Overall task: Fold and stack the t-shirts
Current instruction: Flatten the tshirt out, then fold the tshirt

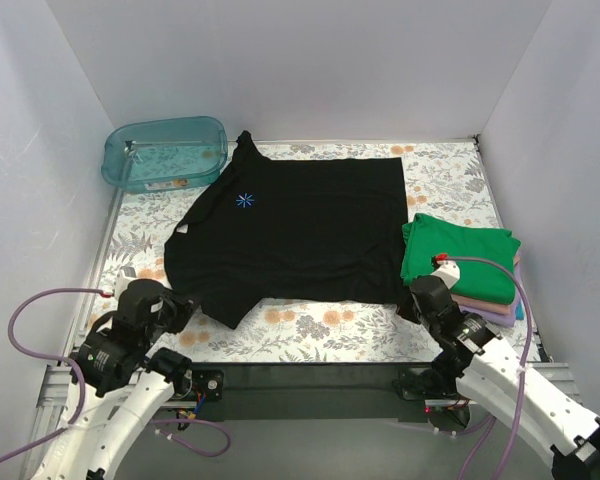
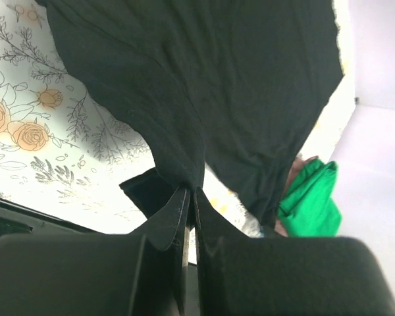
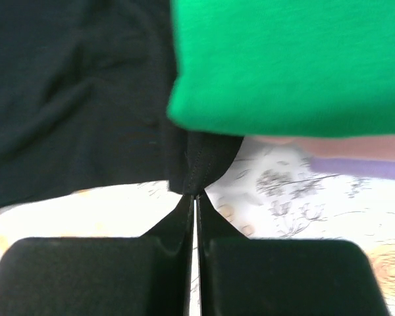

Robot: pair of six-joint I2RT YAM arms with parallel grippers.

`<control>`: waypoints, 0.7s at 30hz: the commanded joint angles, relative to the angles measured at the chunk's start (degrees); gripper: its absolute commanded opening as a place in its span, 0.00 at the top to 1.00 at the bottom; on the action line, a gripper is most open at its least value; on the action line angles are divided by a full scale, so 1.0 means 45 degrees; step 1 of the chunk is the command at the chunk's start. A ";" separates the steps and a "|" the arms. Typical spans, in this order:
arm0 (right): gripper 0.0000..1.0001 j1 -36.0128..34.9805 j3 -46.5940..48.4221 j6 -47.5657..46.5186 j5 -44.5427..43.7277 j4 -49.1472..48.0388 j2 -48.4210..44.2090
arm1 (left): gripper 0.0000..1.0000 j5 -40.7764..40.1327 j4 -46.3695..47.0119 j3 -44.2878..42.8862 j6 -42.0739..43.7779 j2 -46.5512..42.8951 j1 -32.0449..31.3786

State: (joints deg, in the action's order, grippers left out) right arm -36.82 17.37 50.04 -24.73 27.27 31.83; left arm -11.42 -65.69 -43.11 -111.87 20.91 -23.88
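Note:
The black t-shirt (image 1: 300, 225) with a blue starburst mark (image 1: 245, 200) lies spread on the floral table. My left gripper (image 1: 178, 308) is shut on its near left sleeve edge; the cloth (image 2: 184, 118) bunches at the tips (image 2: 189, 192). My right gripper (image 1: 417, 295) is shut on its near right hem corner (image 3: 197, 164), with the tips (image 3: 195, 195) just under the green shirt. A folded stack stands at the right: green t-shirt (image 1: 458, 255) on top, tan-pink (image 1: 485, 300) and lavender (image 1: 495, 315) below. The green shirt also shows in both wrist views (image 2: 313, 197) (image 3: 289, 59).
A teal plastic tub (image 1: 165, 152) stands at the back left corner. White walls close in the left, back and right. The floral table cover (image 1: 320, 330) shows in front of the black shirt, ending at the dark front edge by the arm bases.

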 commanded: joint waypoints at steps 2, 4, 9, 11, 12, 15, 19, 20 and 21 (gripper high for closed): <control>0.99 -0.0021 0.0047 -0.0222 0.1491 0.0929 -0.1174 | 1.00 -0.0490 -0.0831 -0.0576 -0.0587 -0.0426 -0.0065; 0.99 -0.0021 0.0164 -0.0183 0.1531 0.1633 -0.1779 | 1.00 -0.0567 -0.1201 -0.0692 -0.0841 -0.0622 -0.0065; 0.99 -0.0080 0.0437 0.0304 0.2176 0.2939 -0.3165 | 1.00 -0.0704 -0.2022 -0.0947 -0.1193 -0.0993 -0.0065; 0.99 -0.0080 0.0729 0.0325 0.2350 0.3470 -0.3518 | 1.00 -0.0704 -0.2179 -0.1005 -0.1311 -0.1188 -0.0065; 0.99 -0.0080 0.0866 0.0344 0.2429 0.3994 -0.3868 | 1.00 -0.0724 -0.2237 -0.1044 -0.1311 -0.1208 -0.0065; 0.99 -0.0080 0.1256 0.0559 0.2235 0.5166 -0.4552 | 1.00 -0.1036 -0.2550 -0.1122 -0.1486 -0.1150 -0.0065; 0.99 -0.0080 0.1940 0.0617 0.2140 0.6046 -0.5120 | 1.00 -0.1406 -0.2706 -0.1161 -0.1565 -0.0994 -0.0065; 0.99 -0.0080 0.2096 0.0657 0.2020 0.6127 -0.5179 | 1.00 -0.1581 -0.2803 -0.1220 -0.1603 -0.0935 -0.0065; 0.99 -0.0080 0.2253 0.0618 0.1981 0.6186 -0.5160 | 1.00 -0.1680 -0.2862 -0.1317 -0.1623 -0.0877 -0.0065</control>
State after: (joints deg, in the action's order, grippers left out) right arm -36.86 23.55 51.72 -14.46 50.96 9.34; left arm -15.77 -76.07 -46.68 -114.06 15.75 -23.88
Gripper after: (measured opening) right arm 0.022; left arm 0.017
